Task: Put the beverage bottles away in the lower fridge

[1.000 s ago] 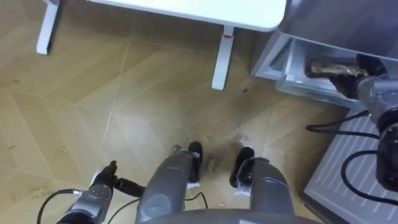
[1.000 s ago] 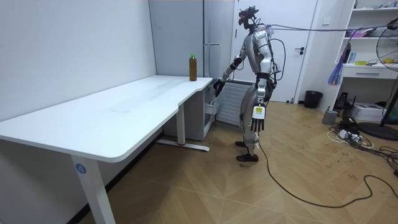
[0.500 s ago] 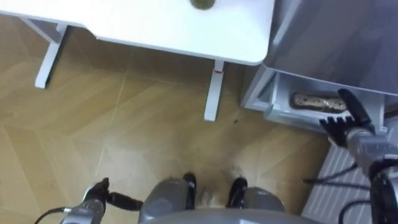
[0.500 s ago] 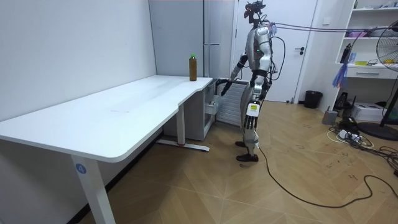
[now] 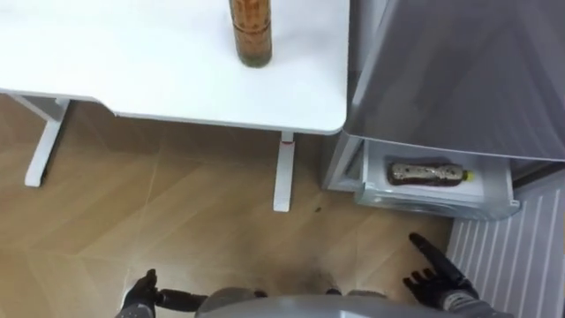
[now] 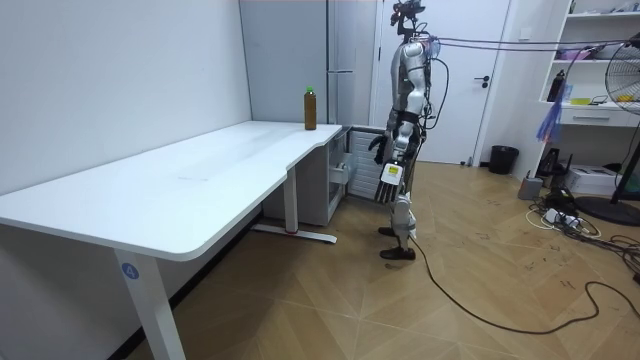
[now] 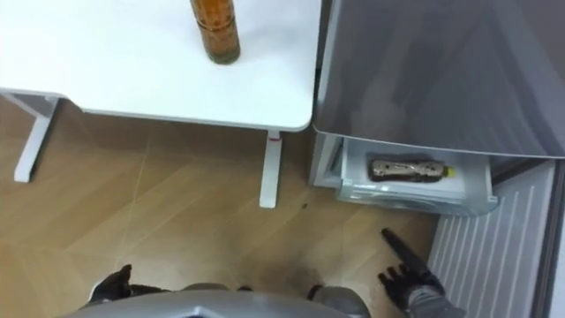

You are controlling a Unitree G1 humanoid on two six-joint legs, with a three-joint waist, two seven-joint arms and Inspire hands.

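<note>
R hand (image 5: 439, 276) splayed nr fridge drawer (image 5: 441, 205); bottle (image 5: 426, 173), prob. tea, lies inside.

— How is the scene lit?
— Brightly and evenly; the white table (image 5: 132, 71) is almost washed out.
— Shadows?
— A soft one is cast beneath it on the floor (image 5: 177, 212); a dull sheen is seen on the fridge (image 5: 459, 71).
</note>
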